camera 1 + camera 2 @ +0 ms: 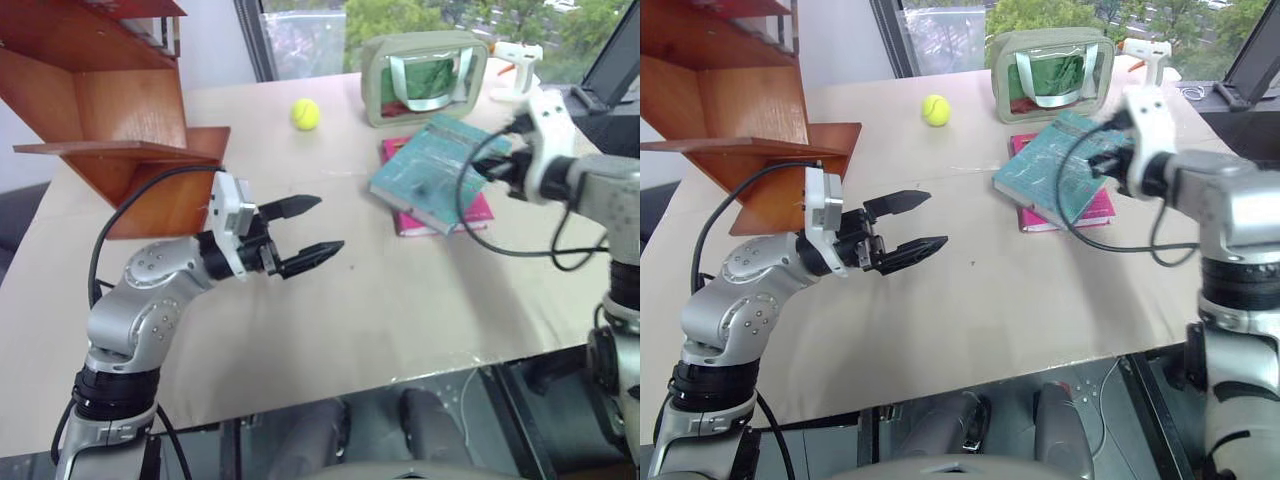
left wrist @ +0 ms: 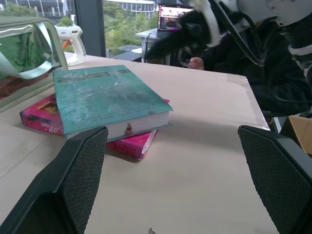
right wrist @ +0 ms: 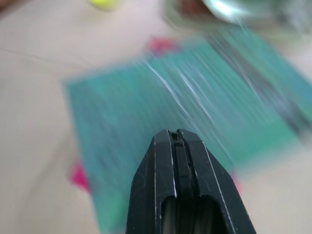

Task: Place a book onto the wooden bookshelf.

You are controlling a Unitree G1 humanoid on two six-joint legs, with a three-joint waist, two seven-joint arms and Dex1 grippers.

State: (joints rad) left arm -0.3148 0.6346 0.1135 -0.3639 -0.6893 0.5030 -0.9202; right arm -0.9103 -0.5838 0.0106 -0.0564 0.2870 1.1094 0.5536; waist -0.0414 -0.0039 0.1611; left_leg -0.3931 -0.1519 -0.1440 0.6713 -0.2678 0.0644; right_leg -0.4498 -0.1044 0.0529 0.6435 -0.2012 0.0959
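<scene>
The book (image 1: 432, 170) lies flat atop a pink book (image 1: 470, 212) on the table (image 1: 400, 300), its long axis seemingly running from the bag (image 1: 425, 75) toward the near edge. The left gripper (image 1: 308, 232) hovers with jaws spread wide and empty; the right gripper (image 3: 178, 141), pressed closed, hangs above the cover.
</scene>
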